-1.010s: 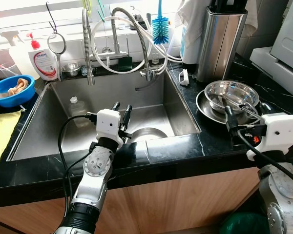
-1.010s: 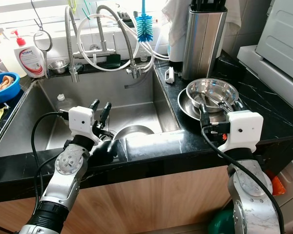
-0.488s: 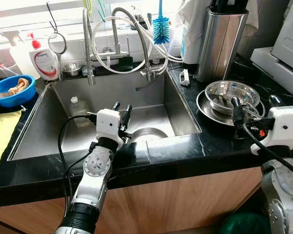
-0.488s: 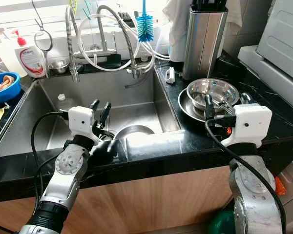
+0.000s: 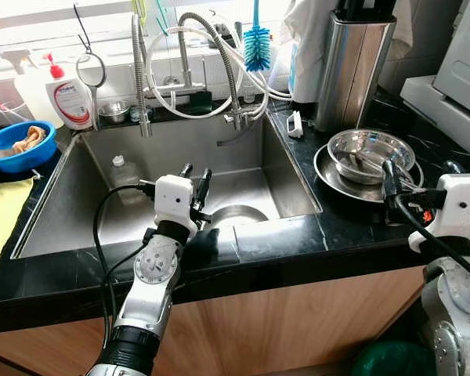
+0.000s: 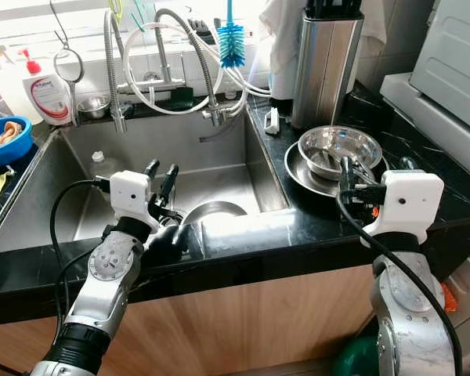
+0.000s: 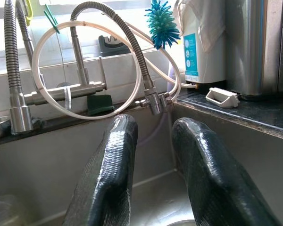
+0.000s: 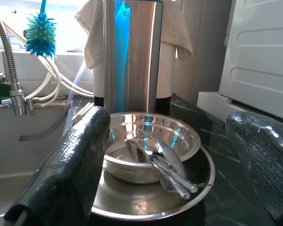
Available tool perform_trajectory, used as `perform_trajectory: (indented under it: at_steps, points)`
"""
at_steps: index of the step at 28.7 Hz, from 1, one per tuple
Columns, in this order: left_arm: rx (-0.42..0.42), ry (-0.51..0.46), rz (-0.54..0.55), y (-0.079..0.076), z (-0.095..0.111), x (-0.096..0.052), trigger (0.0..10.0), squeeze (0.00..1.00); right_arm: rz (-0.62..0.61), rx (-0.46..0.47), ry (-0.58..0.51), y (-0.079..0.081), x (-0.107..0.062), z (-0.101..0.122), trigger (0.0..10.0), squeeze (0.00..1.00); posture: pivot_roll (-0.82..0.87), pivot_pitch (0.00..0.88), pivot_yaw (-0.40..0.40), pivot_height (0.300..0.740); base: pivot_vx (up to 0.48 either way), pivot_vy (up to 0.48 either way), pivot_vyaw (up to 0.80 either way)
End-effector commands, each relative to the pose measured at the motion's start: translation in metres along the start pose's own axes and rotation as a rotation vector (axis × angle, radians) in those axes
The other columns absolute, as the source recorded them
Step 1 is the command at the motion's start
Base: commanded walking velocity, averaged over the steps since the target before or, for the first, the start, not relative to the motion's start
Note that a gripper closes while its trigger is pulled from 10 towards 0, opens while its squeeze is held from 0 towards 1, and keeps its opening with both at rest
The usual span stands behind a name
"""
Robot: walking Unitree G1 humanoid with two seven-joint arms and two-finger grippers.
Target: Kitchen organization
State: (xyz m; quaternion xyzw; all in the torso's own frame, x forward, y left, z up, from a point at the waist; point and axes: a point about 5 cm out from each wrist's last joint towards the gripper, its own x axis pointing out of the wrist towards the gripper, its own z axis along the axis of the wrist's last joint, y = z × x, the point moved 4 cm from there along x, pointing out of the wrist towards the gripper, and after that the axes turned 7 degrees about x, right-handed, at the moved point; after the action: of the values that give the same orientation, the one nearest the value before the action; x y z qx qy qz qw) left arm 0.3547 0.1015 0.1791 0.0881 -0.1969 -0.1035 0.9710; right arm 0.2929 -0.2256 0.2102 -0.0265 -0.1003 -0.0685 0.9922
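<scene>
1. Stainless steel bowl point(image 6: 338, 149) sits nested in a wider steel plate point(image 6: 305, 178) on the black counter point(image 6: 251, 227), right of the sink point(image 6: 78, 211) and just in front of the tall steel canister point(image 6: 326, 63). Loose cutlery point(image 8: 167, 167) lies in the bowl, its ends running out over the rim onto the plate.
2. Right gripper point(image 8: 167, 155) hovers at the near edge of the plate, fingers spread wide, nothing held. The wrist view frames the bowl between them.
3. Left gripper point(image 5: 197, 182) hangs over the front of the sink, fingers slightly parted, empty. Judged idle.
4. Risk: a grasp on the bowl rim could tip it. The cutlery would slide out and clatter onto the counter.
5. Risk: steel on steel is slick. Bowl may skate on the plate under a one-sided push, and the plate could go with it.
6. Risk: the fingers may close on cutlery ends instead of the rim, giving a weak pinch and a drop.
7. Risk: overreach would knock the bowl back against the canister.
8. Risk: the plate sits near the sink edge, so a shove leftward could send it in.
</scene>
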Motion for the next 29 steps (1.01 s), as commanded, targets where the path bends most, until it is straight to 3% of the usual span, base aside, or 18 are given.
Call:
perform_trajectory:
  at_steps: [1,12,13,14,18,19,20,21,29]
  points:
    - [0.002,0.002,0.004,0.0014,-0.0007,0.0008,10.0,0.0,0.008,-0.008,0.052,0.0041,0.0012,-0.0112,10.0,0.0,-0.18,0.005,0.072,0.74,0.0,0.0,0.0]
    - [0.003,0.0,0.002,0.0011,-0.0004,0.0013,10.0,0.0,0.026,-0.009,0.071,0.0092,0.0027,-0.014,10.0,0.0,-0.18,0.0,0.074,0.74,0.0,0.0,0.0]
    - [0.002,0.0,0.002,0.001,-0.0004,0.0012,10.0,0.0,0.032,-0.01,0.069,0.0102,0.0028,-0.0137,0.5,0.0,-0.19,0.0,0.073,0.74,0.0,0.0,0.0]
    - [0.002,-0.001,0.002,0.0007,-0.0003,0.0011,10.0,0.0,0.036,-0.011,0.07,0.0111,0.0029,-0.0136,0.0,0.0,-0.19,0.0,0.073,0.74,0.0,0.0,0.0]
    - [0.0,-0.001,0.001,0.0002,-0.0004,0.001,10.0,0.0,0.037,-0.016,0.077,0.0117,0.0027,-0.0149,0.0,0.0,-0.19,0.0,0.072,0.74,0.0,0.0,0.0]
    - [-0.001,-0.001,0.001,0.0001,-0.0004,0.001,10.0,0.0,0.036,-0.016,0.078,0.0116,0.0028,-0.0153,0.9,0.0,-0.19,0.0,0.072,0.74,0.0,0.0,0.0]
    - [-0.001,0.0,0.001,-0.0001,-0.0006,0.001,10.0,0.0,0.035,-0.019,0.077,0.0115,0.0032,-0.0148,0.1,0.0,-0.19,0.0,0.071,0.74,0.0,0.0,0.0]
    - [-0.001,0.002,0.0,-0.0002,-0.0009,0.001,10.0,0.0,0.035,-0.02,0.078,0.0114,0.0035,-0.0146,0.0,0.0,-0.19,0.0,0.071,0.74,0.0,0.0,0.0]
    - [-0.002,0.001,0.0,-0.0006,-0.0008,0.0011,10.0,0.0,0.036,-0.024,0.081,0.0115,0.004,-0.0138,0.0,0.0,-0.19,0.0,0.07,0.74,0.0,0.0,0.0]
